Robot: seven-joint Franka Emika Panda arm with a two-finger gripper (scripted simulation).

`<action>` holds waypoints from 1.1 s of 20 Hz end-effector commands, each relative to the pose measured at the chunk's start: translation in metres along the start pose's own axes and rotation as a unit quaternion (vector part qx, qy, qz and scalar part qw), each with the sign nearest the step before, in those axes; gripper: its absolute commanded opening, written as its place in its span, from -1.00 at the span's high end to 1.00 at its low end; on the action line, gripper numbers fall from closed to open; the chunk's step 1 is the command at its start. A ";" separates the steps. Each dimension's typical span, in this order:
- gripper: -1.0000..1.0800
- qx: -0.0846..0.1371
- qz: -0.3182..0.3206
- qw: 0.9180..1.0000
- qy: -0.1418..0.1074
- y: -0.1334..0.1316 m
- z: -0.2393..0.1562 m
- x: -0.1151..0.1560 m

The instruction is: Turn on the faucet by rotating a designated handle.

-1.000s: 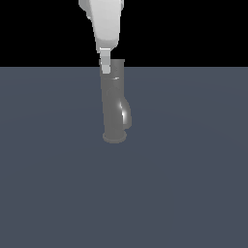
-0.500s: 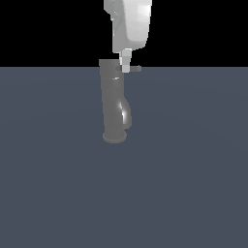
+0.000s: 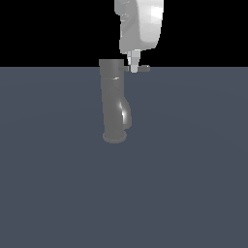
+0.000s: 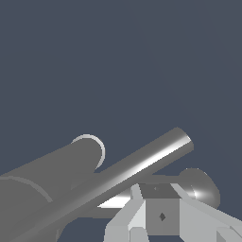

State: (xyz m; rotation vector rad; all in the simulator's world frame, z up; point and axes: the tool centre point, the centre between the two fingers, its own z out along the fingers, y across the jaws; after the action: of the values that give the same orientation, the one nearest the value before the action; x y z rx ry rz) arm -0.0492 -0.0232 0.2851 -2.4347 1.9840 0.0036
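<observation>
The faucet point(image 3: 114, 101) is a dark grey upright cylinder on a round base flange, with a glossy bulge low on its body. Its handle point(image 3: 141, 69), a thin grey lever, sticks out from the top toward the exterior view's right. My white gripper point(image 3: 134, 67) comes down from above, its narrow fingertips pressed together against the handle close to the faucet top. In the wrist view the handle point(image 4: 142, 165) is a bright rod crossing just past my gripper point(image 4: 159, 201), with the faucet body point(image 4: 52, 175) beside it. Nothing is held between the fingers.
The faucet stands on a flat blue-grey floor point(image 3: 184, 184) that stretches in all directions. The background above the floor's far edge is black.
My gripper has moved toward the exterior view's right, from over the faucet top to beside it. The handle has swung with it and now projects farther to the right.
</observation>
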 end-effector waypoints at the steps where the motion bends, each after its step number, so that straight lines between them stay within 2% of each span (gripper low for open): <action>1: 1.00 0.000 0.003 1.000 0.000 -0.004 0.000 0.008; 22: 1.00 0.001 0.011 1.000 0.001 -0.039 0.000 0.048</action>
State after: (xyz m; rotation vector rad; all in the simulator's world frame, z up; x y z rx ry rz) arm -0.0053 -0.0532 0.2851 -2.4269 1.9946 0.0065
